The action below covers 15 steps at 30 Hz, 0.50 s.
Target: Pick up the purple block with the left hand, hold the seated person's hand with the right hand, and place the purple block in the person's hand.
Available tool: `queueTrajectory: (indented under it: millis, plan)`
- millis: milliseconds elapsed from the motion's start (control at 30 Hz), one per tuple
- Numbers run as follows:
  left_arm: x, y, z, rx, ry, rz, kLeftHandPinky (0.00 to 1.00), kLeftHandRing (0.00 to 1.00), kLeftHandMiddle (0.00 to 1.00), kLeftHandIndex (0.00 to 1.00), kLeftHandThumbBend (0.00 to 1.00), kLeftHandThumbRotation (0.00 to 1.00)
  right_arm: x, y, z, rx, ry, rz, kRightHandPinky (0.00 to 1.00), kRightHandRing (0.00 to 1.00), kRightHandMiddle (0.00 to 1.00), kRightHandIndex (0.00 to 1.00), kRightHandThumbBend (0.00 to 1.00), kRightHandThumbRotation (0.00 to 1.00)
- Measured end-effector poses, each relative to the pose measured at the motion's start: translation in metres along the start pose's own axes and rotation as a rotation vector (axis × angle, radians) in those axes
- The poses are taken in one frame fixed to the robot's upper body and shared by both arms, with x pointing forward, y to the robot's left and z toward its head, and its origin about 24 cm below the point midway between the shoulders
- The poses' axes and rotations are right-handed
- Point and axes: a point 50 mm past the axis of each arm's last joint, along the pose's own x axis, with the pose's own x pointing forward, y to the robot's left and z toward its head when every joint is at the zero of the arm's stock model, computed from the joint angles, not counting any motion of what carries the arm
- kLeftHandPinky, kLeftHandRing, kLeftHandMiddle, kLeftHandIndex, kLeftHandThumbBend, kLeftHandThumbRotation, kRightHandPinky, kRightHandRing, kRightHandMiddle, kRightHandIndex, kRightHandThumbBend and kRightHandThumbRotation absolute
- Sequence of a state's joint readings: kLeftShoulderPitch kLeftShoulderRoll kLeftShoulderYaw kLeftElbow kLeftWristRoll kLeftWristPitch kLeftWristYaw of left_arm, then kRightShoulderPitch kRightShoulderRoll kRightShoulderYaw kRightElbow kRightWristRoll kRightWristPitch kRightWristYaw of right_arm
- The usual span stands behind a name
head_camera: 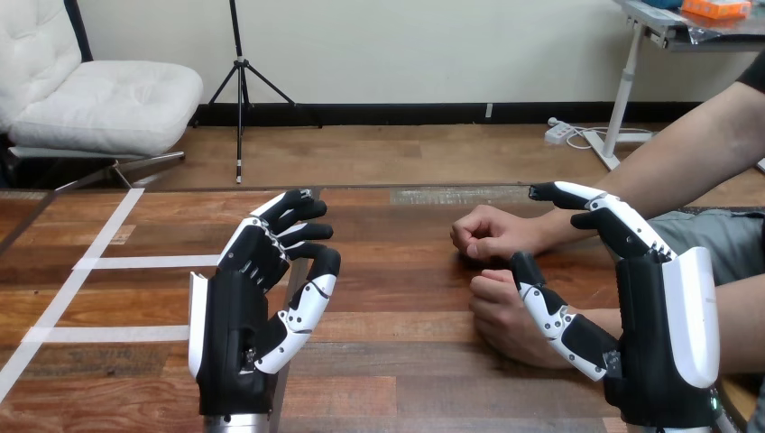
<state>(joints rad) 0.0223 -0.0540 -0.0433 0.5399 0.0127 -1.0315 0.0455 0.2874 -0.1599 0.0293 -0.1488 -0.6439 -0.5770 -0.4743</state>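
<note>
Both released: left robot hand, 7 o'clock, over open brown wooden surface; right robot hand, 4 o'clock, beside person's fists.

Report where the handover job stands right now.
Nothing looks finished yet. The left robot hand hovers over the wooden table with relaxed fingers and holds nothing. In hand: the right robot hand is open beside the person's nearer hand, its thumb in front of it and not closed round it. That hand is curled shut. Left to do: the pickup, the hold and the placing.
</note>
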Motion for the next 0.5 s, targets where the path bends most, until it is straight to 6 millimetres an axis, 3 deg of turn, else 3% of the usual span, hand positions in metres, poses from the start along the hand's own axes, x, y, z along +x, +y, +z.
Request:
queueTrajectory:
  millis: [500]
  plan:
    - [0.0000,-0.0004,0.0000,-0.002,0.000,-0.002,0.57,0.65,0.70,0.72,0.45,0.27,0.0002,-0.0001,-0.0001,-0.001,0.000,0.000,0.64,0.71,0.72,0.69,0.40,0.00]
